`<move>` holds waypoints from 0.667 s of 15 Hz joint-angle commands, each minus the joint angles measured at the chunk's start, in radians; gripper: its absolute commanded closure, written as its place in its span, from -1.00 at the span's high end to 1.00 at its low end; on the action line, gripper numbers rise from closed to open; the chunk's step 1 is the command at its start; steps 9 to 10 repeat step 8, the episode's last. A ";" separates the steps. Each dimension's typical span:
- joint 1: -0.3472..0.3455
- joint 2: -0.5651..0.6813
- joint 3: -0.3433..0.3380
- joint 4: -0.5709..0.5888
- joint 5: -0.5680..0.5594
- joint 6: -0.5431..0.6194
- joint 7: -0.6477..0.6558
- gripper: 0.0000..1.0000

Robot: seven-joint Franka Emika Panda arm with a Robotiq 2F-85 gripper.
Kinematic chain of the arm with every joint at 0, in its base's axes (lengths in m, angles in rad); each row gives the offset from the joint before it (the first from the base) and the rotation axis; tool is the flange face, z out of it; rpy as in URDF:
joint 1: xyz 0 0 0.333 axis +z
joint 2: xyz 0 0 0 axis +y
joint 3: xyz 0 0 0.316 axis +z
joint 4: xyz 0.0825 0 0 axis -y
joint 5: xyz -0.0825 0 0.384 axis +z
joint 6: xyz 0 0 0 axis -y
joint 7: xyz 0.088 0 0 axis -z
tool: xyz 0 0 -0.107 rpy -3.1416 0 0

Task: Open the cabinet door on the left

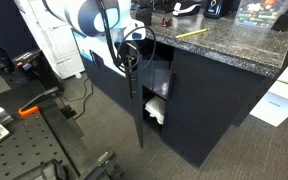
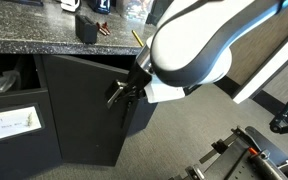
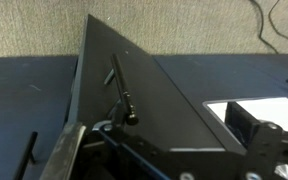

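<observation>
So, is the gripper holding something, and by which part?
No, it is holding nothing. The gripper is at the open cabinet door, near its handle, but no view shows a closed grip on it.

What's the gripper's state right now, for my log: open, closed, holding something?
Gripper: open, holding nothing; it is at the partly open cabinet door.

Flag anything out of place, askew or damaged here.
Only the cabinet door stands out: it hangs ajar, angled out from the cabinet front, exposing a white item inside. No spills or damage are visible.
</observation>
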 commanded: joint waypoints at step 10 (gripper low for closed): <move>-0.118 -0.209 0.231 0.050 0.253 -0.399 -0.246 1.00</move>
